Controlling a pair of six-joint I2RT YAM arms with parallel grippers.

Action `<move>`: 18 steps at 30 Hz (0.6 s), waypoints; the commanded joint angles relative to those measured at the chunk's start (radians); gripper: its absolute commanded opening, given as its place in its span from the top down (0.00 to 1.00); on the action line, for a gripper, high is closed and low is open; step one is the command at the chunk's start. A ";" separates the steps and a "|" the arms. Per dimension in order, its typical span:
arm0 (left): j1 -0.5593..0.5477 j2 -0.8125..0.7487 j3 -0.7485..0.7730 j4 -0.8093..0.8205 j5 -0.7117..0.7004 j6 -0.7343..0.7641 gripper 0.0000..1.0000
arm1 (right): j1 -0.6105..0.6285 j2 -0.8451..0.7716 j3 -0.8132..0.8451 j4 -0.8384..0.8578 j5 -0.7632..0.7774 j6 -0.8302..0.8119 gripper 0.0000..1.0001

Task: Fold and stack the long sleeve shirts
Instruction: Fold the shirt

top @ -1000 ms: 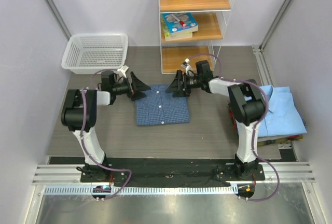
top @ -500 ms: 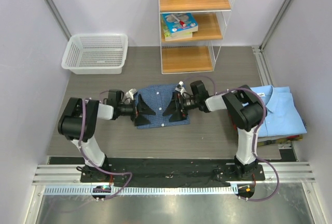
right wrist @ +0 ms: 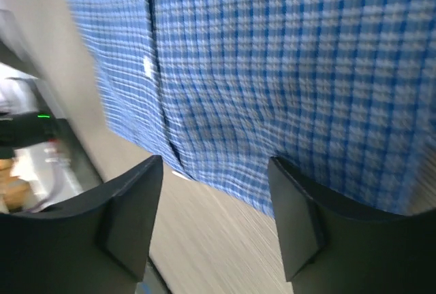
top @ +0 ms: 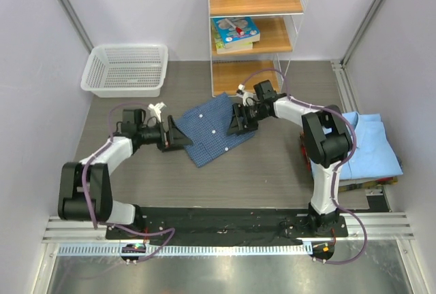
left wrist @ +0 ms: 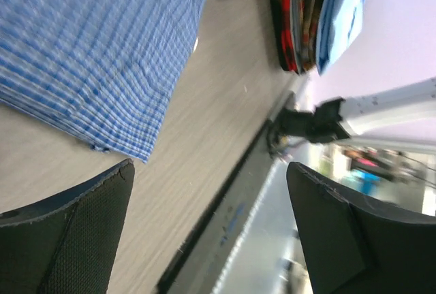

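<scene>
The dark blue checked long sleeve shirt (top: 216,127) lies folded on the table, turned at an angle. My left gripper (top: 180,137) is at its left edge, open, with only bare table between the fingers (left wrist: 61,239). In the left wrist view the shirt (left wrist: 88,56) lies just past the tips. My right gripper (top: 237,124) sits at the shirt's far right edge, jaws apart. In the right wrist view the checked cloth (right wrist: 272,69) fills the space ahead of its fingers (right wrist: 306,219). The light blue long sleeve shirt (top: 371,144) lies folded at the right.
A white mesh basket (top: 126,69) stands at the back left. A wooden shelf unit (top: 252,28) with books and bottles stands at the back centre. The light blue shirt rests on a stack with red edges (left wrist: 289,35) near the table's right side.
The checked shirt has turned from square to diagonal and shifted slightly away. My left arm has swung out to the left. My right gripper has moved back to the far right edge, its jaws narrowing.
</scene>
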 commanded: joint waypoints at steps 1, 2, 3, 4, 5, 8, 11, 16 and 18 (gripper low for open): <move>0.047 -0.110 0.140 -0.251 -0.176 0.246 0.09 | 0.045 -0.135 0.077 -0.160 0.200 -0.194 0.36; 0.051 -0.101 0.210 -0.291 -0.192 0.310 0.10 | 0.080 -0.138 0.088 -0.157 0.254 -0.198 0.37; 0.050 -0.093 0.234 -0.320 -0.215 0.321 0.10 | 0.101 -0.135 0.096 -0.151 0.282 -0.202 0.37; 0.086 -0.073 0.258 -0.325 -0.247 0.323 0.11 | 0.132 -0.120 0.119 -0.146 0.320 -0.204 0.36; 0.099 -0.064 0.290 -0.327 -0.251 0.323 0.11 | 0.187 -0.115 0.128 -0.119 0.419 -0.201 0.34; 0.155 -0.033 0.332 -0.333 -0.240 0.298 0.12 | 0.273 -0.067 0.185 -0.083 0.585 -0.185 0.25; 0.203 -0.044 0.352 -0.350 -0.243 0.297 0.11 | 0.362 0.000 0.280 -0.085 0.754 -0.178 0.20; 0.254 -0.090 0.324 -0.365 -0.268 0.319 0.08 | 0.416 0.173 0.431 -0.163 0.733 -0.191 0.11; 0.280 -0.099 0.329 -0.425 -0.286 0.347 0.07 | 0.425 0.215 0.435 -0.220 0.675 -0.253 0.11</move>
